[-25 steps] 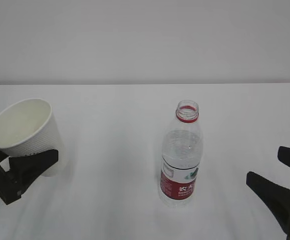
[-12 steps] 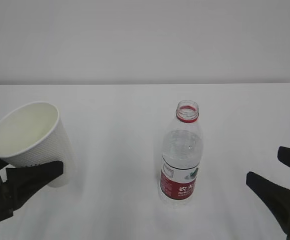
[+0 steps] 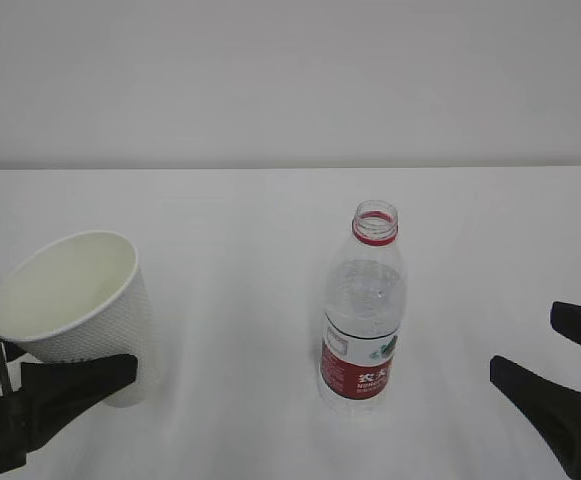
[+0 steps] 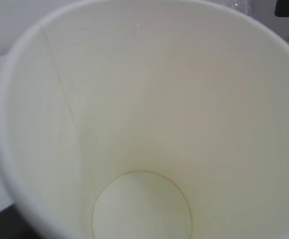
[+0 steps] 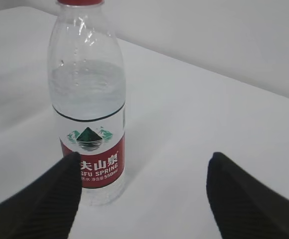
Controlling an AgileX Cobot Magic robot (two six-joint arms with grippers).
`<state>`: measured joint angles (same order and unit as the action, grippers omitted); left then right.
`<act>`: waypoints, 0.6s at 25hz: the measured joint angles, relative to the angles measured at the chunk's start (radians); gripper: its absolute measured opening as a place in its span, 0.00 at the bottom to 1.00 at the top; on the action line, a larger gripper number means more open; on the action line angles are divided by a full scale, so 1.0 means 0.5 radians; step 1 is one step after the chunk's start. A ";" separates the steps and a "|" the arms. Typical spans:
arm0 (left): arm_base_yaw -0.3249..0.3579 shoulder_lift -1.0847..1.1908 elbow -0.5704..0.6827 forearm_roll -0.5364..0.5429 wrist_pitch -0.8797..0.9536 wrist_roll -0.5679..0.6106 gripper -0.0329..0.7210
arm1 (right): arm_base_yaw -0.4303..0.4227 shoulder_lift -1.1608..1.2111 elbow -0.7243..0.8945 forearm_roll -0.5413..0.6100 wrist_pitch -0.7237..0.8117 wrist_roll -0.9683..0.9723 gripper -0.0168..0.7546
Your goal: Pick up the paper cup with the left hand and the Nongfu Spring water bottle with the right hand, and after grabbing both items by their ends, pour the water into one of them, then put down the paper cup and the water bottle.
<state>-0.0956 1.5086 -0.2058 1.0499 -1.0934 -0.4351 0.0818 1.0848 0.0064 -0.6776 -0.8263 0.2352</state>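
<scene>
Holding the cup [image 3: 75,300] is the only step done so far; left gripper [image 3: 40,395] has it clamped low on the wall, near the base; cup tilted, mouth leaning toward 10 o'clock in the exterior view; it sits at about 8 o'clock from the bottle [image 3: 362,310], well apart; whether the base touches the table [image 3: 240,230] I cannot tell.

Left wrist view is filled by the cup inside [image 4: 144,139]; cream, dry, no water in it; so pouring not done.

Bottle upright on the table, uncapped, red neck ring showing, water [image 5: 87,87] up to roughly the shoulder; untouched; nothing around it.

Right gripper [image 3: 570,385] at 4 o'clock from the bottle, near the frame edge; jaws spread wide, empty, touching nothing; in the right wrist view the bottle stands ahead at 10 o'clock, just past the left finger [image 5: 40,201], not between the two fingers yet; right finger [image 5: 248,199] well off to the side.

Left to do, as I judge it: right arm to shift left and forward so the bottle comes between the jaws, close on it, lift; bring both together; pour into the cup; set both down; roughly a quarter in.

Left jaws stand fairly wide but closed on the cup's wall; grip looks firm enough, cup not crushed.
</scene>
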 joint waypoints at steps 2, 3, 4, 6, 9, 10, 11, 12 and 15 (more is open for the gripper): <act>-0.050 0.000 -0.013 0.011 0.048 -0.004 0.78 | 0.000 0.000 0.000 -0.005 0.003 0.009 0.79; -0.079 0.000 -0.021 0.015 0.079 -0.003 0.78 | 0.000 0.000 0.000 -0.006 0.004 0.013 0.79; -0.104 0.000 -0.033 0.024 0.102 -0.007 0.78 | 0.000 0.000 0.000 -0.010 0.007 0.012 0.79; -0.164 0.000 -0.053 0.028 0.146 -0.015 0.78 | 0.000 0.000 0.000 -0.014 0.007 0.023 0.79; -0.230 0.000 -0.087 0.038 0.212 -0.032 0.78 | 0.000 0.000 0.000 -0.037 0.011 0.045 0.79; -0.245 0.000 -0.095 0.041 0.230 -0.037 0.78 | 0.000 0.000 0.000 -0.047 0.011 0.055 0.79; -0.255 0.000 -0.105 0.045 0.239 -0.050 0.78 | 0.000 0.000 0.000 -0.057 0.011 0.060 0.79; -0.260 0.000 -0.113 0.050 0.239 -0.057 0.78 | 0.000 0.000 0.000 -0.066 0.011 0.066 0.79; -0.263 0.000 -0.133 0.053 0.242 -0.069 0.78 | 0.000 0.000 0.000 -0.079 0.011 0.086 0.79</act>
<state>-0.2273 1.5086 -0.2725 1.0767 -0.9724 -0.4696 0.0818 1.0848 0.0064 -0.7171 -0.8207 0.2782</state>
